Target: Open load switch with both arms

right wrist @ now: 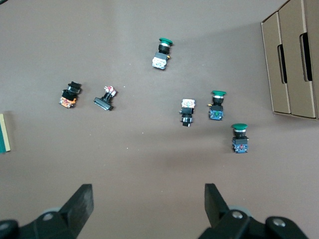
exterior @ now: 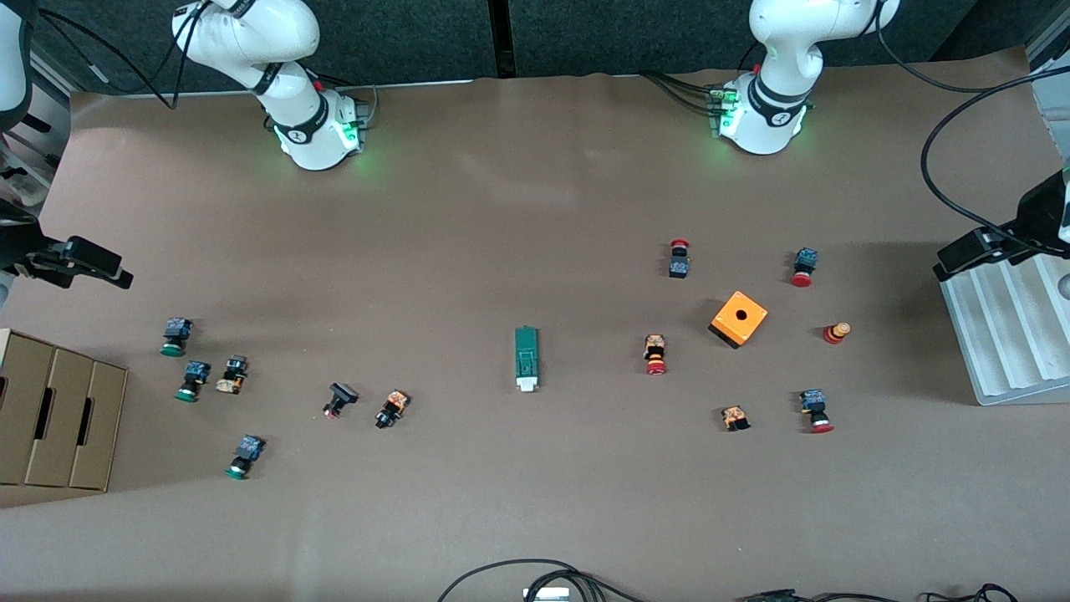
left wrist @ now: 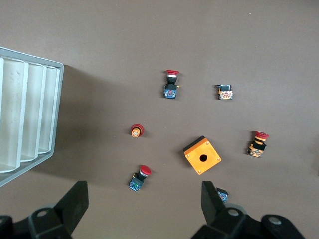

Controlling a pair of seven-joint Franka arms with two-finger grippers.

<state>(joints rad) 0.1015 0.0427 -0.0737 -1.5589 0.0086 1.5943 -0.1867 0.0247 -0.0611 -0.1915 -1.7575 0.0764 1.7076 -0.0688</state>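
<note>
The load switch [exterior: 526,358], a narrow dark-green block with a white end piece toward the front camera, lies flat in the middle of the table; only its edge [right wrist: 5,132] shows in the right wrist view. My left gripper [exterior: 953,257] [left wrist: 144,199] hangs open and high over the left arm's end of the table, above red-capped push buttons, holding nothing. My right gripper [exterior: 113,269] [right wrist: 148,199] hangs open over the right arm's end, above green-capped push buttons, also holding nothing. Both grippers are well away from the switch.
An orange cube with a hole [exterior: 739,318] and several red-capped buttons [exterior: 655,354] lie toward the left arm's end, beside a grey ridged tray [exterior: 1011,326]. Green and black buttons [exterior: 191,380] and a cardboard box [exterior: 58,418] lie toward the right arm's end. Cables [exterior: 535,577] run along the front edge.
</note>
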